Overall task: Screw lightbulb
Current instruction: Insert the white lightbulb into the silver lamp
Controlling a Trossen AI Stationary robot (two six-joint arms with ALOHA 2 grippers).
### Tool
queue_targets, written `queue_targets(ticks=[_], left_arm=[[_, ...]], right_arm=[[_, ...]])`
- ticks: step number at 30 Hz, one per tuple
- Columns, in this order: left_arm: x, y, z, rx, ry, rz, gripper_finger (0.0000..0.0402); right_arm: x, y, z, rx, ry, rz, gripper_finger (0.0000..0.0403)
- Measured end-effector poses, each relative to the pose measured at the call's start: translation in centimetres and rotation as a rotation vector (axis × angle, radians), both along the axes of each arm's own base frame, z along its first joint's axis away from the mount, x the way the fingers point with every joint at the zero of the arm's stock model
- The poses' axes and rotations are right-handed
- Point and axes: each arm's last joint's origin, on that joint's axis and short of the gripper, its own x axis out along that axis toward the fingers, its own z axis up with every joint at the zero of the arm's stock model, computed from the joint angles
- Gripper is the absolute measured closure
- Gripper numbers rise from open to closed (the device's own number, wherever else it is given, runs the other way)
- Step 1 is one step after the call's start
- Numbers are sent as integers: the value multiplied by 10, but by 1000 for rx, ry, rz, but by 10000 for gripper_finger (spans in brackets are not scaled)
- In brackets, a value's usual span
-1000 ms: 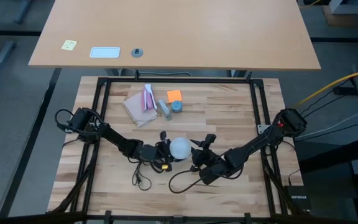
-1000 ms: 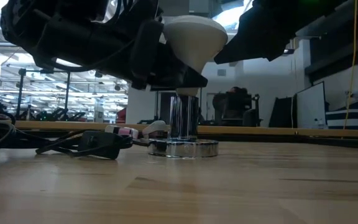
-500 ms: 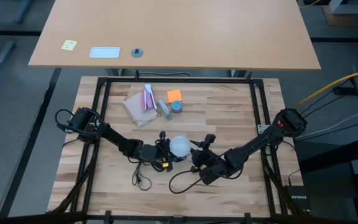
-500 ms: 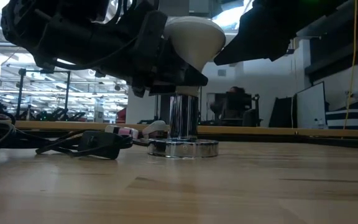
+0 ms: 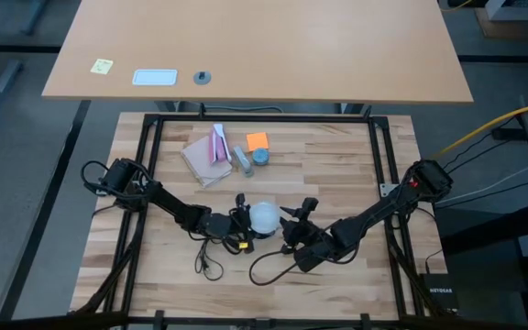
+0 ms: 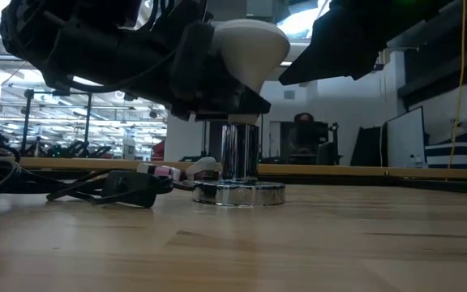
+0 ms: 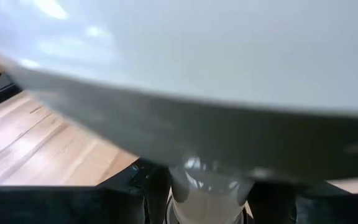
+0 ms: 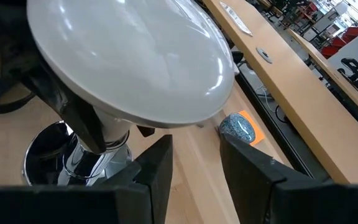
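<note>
Left claw point(image 6: 217, 81) is pinching the lightbulb point(image 6: 250, 49) neck, socket point(image 6: 239, 191) directly below; right claw point(image 8: 194, 165) is spread beside it.

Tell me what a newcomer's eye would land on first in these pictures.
The white lightbulb stands out at the middle of the table's near half, upright with its neck over the shiny socket. The left gripper clamps the bulb's neck from the left, while the right gripper sits just to its right, jaws apart and empty. Behind them lie a small orange pad and a blue-grey round piece.
</note>
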Motion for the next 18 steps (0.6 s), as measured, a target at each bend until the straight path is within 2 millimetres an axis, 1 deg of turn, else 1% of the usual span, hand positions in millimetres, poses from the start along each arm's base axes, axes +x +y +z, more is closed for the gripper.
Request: queue_targets(ticks=[10, 18], left_arm=[[0, 2, -2, 31, 25, -2, 235], [0, 2, -2, -12, 15, 11, 235]], right_arm=[[0, 0, 0, 0, 0, 0, 265], [0, 0, 0, 0, 0, 0, 265]])
